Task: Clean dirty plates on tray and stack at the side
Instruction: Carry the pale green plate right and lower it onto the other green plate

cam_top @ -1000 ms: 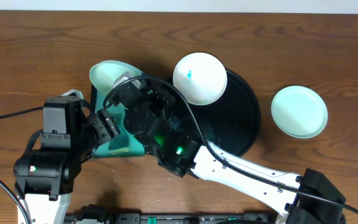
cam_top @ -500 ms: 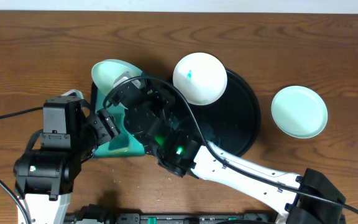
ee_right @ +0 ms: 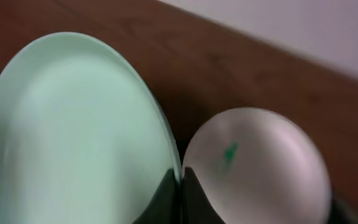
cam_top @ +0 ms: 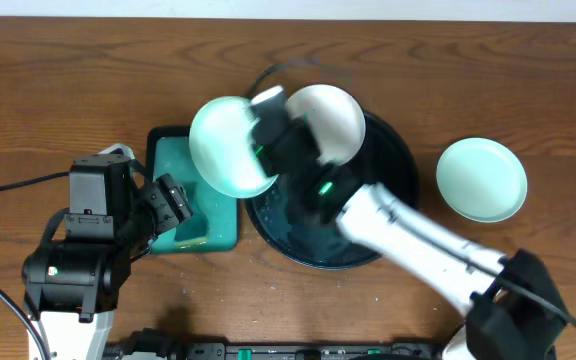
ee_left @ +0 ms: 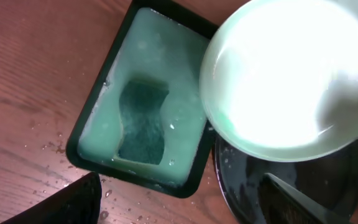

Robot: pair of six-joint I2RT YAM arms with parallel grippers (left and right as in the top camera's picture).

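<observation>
Swung off the teal tray (cam_top: 168, 145), a plate (cam_top: 228, 145) hangs over the left rim of the black tray (cam_top: 398, 190), pinched in my right gripper (ee_right: 180, 186); left gripper (cam_top: 171, 203) spread wide.

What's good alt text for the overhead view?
The right arm holds a pale teal plate, jaws shut on its rim, above the edges of the teal tray and black tray. A white plate rests on the black tray; a third plate lies on the table.
</observation>
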